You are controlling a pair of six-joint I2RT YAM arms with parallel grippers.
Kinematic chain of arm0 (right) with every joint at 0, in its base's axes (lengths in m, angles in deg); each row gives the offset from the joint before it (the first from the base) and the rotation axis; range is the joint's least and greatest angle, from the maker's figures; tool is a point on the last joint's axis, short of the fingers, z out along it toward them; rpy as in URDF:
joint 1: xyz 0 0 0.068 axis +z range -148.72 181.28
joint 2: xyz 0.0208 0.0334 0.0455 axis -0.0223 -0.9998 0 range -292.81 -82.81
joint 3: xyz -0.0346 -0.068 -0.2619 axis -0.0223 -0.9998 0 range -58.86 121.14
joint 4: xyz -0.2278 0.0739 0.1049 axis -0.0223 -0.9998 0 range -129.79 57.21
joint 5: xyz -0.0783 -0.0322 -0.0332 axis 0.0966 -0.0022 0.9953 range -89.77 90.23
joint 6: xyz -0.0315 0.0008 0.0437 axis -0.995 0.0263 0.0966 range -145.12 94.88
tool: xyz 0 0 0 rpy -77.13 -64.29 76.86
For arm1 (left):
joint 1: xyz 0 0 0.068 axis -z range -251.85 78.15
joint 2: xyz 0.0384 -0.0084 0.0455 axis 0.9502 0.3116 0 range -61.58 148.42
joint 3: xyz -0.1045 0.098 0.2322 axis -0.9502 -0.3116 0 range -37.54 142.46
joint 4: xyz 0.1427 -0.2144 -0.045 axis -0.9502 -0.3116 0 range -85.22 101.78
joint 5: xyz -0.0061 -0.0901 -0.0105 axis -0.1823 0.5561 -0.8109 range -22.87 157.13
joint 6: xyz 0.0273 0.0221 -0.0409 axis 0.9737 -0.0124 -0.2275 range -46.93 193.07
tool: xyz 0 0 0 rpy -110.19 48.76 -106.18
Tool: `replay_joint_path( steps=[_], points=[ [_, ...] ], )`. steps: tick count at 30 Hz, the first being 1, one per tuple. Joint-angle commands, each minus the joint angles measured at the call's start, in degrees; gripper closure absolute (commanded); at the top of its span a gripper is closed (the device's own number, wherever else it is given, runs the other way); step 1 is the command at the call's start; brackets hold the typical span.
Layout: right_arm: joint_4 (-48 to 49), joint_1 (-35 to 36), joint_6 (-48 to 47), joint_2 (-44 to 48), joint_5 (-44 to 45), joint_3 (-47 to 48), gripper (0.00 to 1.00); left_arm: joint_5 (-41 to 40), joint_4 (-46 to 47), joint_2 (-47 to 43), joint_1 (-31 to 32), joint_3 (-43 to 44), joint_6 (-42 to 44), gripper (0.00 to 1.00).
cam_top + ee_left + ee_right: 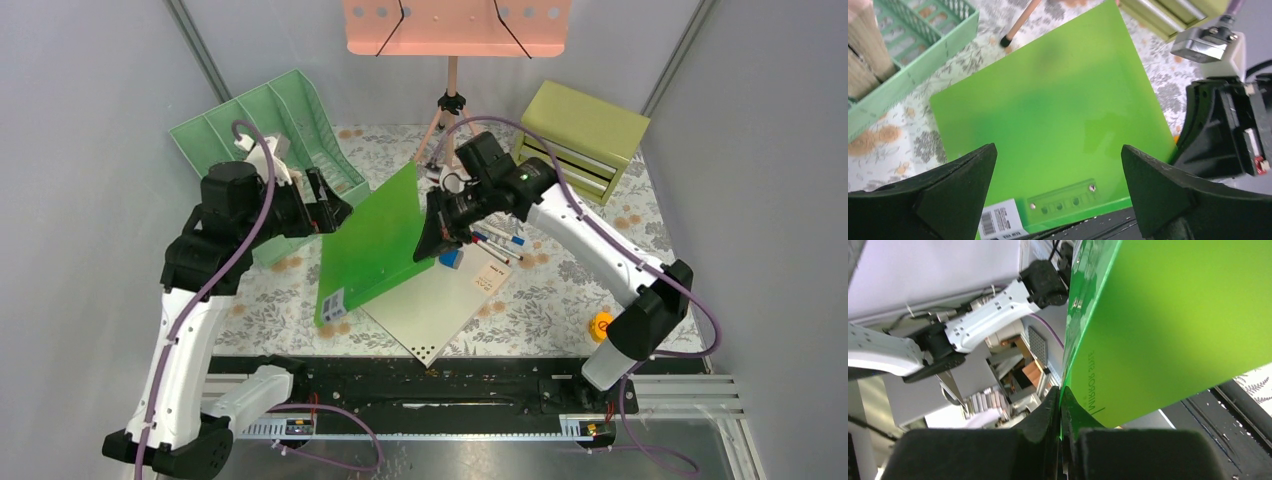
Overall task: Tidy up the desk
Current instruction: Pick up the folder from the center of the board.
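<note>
A bright green folder [375, 245] is held tilted above the floral desk [560, 290]. My right gripper [432, 238] is shut on the folder's right edge; in the right wrist view the green sheet [1168, 325] is pinched between the jaws [1062, 405]. My left gripper [330, 212] is open by the folder's upper left edge, not touching it. In the left wrist view the folder [1058, 115] lies beyond my open gripper [1058, 175], with a barcode label [1000, 220] at its lower corner.
A mint green file rack [270, 130] stands at the back left. An olive drawer box [585, 135] stands at the back right. A white sheet [440, 305], pens [495, 240], a small card [492, 277] and an orange object [600, 325] lie on the desk. A pink music stand [455, 30] stands behind.
</note>
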Motion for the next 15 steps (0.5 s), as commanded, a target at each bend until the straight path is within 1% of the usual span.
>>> replay_joint_path(
  steps=[1, 5, 8, 10, 13, 15],
  points=[
    [-2.0, -2.5, 7.6, 3.4, 4.2, 6.6, 1.0, 5.3, 3.0, 0.2, 0.1, 5.2, 1.9, 0.02],
    [-2.6, -3.7, 10.5, 3.6, 5.3, 9.8, 1.0, 9.1, 3.1, -0.1, 0.8, 5.6, 1.9, 0.02],
    [-4.5, -4.0, 10.7, 3.3, 5.7, 12.0, 1.0, 9.6, 3.6, -0.3, 2.9, 5.1, 2.0, 0.02],
    [-4.9, -4.3, 11.0, 3.3, 5.7, 13.1, 1.0, 9.0, 4.3, -0.2, 5.3, 4.9, 1.8, 0.02],
    [-5.9, -4.7, 11.2, 3.3, 5.5, 14.5, 1.0, 5.7, 5.1, 0.2, 10.0, 5.0, 1.7, 0.02],
    [-6.5, -5.2, 11.2, 3.5, 5.3, 15.2, 1.0, 3.4, 5.2, 0.6, 14.6, 5.6, 2.8, 0.01]
  ],
)
